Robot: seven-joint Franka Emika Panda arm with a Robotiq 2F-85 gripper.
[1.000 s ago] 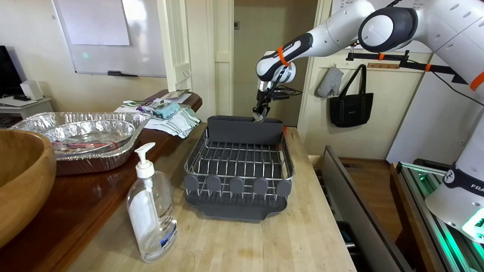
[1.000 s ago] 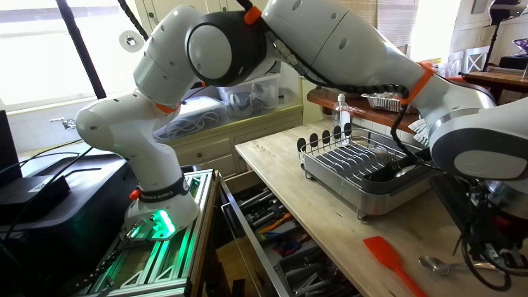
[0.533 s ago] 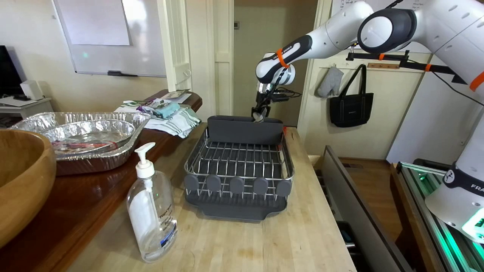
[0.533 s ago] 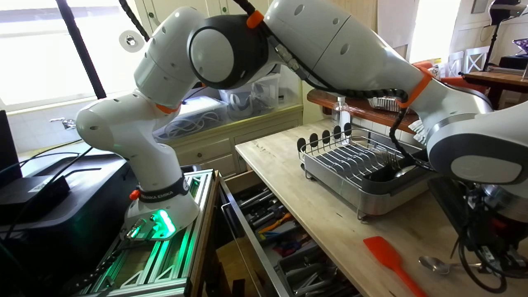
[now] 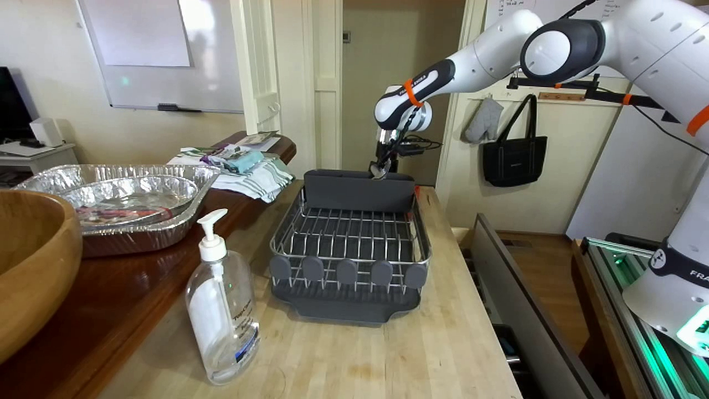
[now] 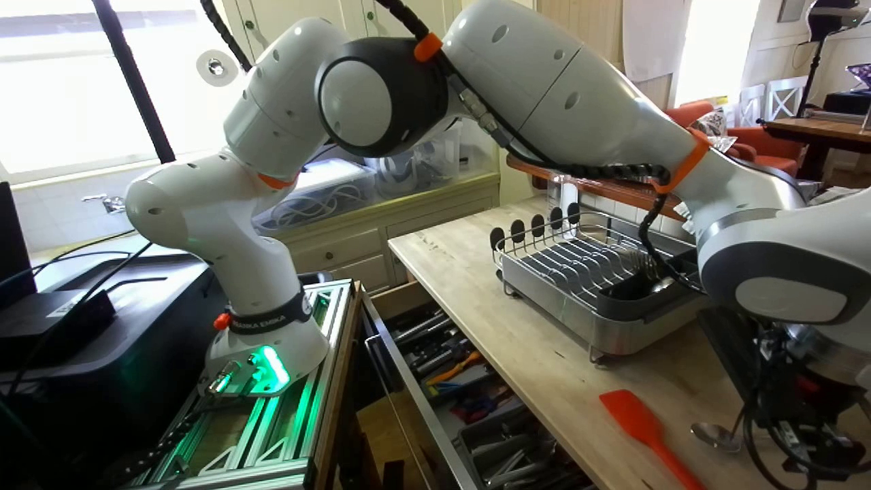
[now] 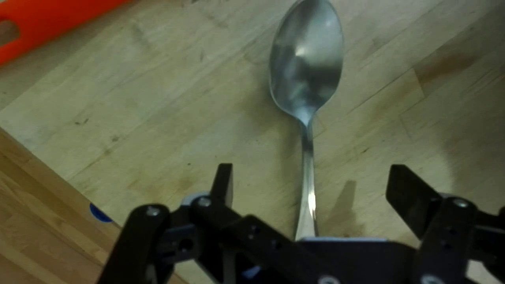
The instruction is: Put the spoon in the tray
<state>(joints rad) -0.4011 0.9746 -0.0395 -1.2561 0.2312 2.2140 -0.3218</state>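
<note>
Your arm [image 6: 537,88] has descended toward the counter [image 7: 158,130], where the spoon [image 7: 304,100] lies inboard of the edge, its handle [image 7: 308,177] under the gap of your parted, empty jaws, roughly square to their closing line.

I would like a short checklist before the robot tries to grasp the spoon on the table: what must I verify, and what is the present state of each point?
1. Gripper open: ok.
2. Spoon with its handle lined up between the fingers, in the wrist view: ok.
3. Red spatula out of the way: ok, it lies apart, to one side.
4. Handle's far end visible: not ok, hidden behind the gripper.
5. Fingers low enough to grip: cannot tell.
</note>
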